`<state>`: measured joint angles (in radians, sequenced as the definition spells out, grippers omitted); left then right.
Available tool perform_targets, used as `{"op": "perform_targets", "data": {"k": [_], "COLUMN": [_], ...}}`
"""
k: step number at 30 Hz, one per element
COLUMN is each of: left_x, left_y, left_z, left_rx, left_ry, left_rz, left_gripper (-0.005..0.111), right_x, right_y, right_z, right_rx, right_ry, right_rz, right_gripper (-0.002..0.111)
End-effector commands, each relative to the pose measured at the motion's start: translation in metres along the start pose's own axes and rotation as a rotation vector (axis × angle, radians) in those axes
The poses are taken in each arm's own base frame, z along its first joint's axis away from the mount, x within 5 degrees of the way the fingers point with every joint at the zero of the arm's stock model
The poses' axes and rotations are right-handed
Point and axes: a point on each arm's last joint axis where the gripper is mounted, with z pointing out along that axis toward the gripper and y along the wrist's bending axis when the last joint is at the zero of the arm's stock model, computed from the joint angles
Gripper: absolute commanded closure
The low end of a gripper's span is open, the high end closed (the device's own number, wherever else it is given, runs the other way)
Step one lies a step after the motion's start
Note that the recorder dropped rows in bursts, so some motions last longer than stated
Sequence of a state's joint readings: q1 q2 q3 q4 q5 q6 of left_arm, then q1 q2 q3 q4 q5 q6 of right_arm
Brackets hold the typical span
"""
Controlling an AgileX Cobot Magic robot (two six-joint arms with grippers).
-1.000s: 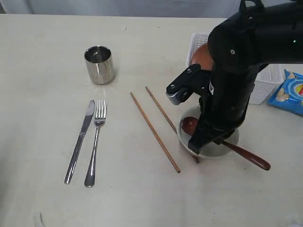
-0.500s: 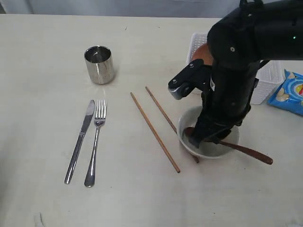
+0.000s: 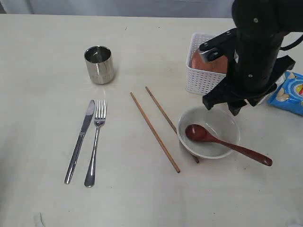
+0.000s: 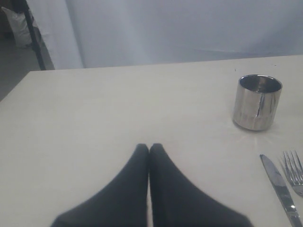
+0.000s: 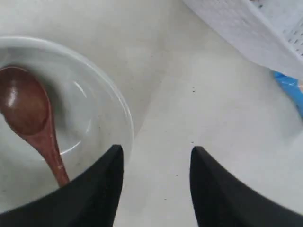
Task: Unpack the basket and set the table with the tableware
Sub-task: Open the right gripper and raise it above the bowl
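Observation:
The off-white bowl stands on the table with the reddish-brown wooden spoon lying in it, handle over the rim. My right gripper hangs open and empty above the bowl's far edge, in front of the white basket. The brown plate leans inside the basket. The right wrist view shows the bowl, the spoon and my open gripper. Two chopsticks, the knife, the fork and the steel cup lie to the left. My left gripper is shut, empty.
A blue chip bag lies on the table right of the basket, close to the right arm. In the left wrist view the cup, the knife and the fork lie off to one side of the fingers.
My right gripper has let go of the spoon, which now rests in the bowl, and has risen and drawn back toward the basket.

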<state>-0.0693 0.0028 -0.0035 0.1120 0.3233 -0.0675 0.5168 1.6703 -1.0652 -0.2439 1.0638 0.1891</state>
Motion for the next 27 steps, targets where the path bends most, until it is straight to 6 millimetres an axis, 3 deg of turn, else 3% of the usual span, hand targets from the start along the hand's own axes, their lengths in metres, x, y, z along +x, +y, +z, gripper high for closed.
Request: {"op": "perform_targets", "data": {"k": [1, 17, 27], "left_x": [0.001, 0.001, 0.001], "left_y": [0.000, 0.000, 0.000], "left_z": [0.000, 0.000, 0.000], "left_rx": [-0.001, -0.001, -0.001], "left_ry": [0.000, 0.000, 0.000], "left_rz": [-0.004, -0.004, -0.004], "left_gripper": [0.107, 0.107, 0.107], "right_x": [0.000, -0.003, -0.001], "right_y": [-0.009, -0.008, -0.004], "right_z": [0.004, 0.028, 0.040], "right_rx": [-0.169, -0.165, -0.179], "right_ry": [-0.002, -0.007, 0.080], "right_rz": [0.043, 0.032, 0.033], "right_gripper": [0.065, 0.065, 0.065]}}
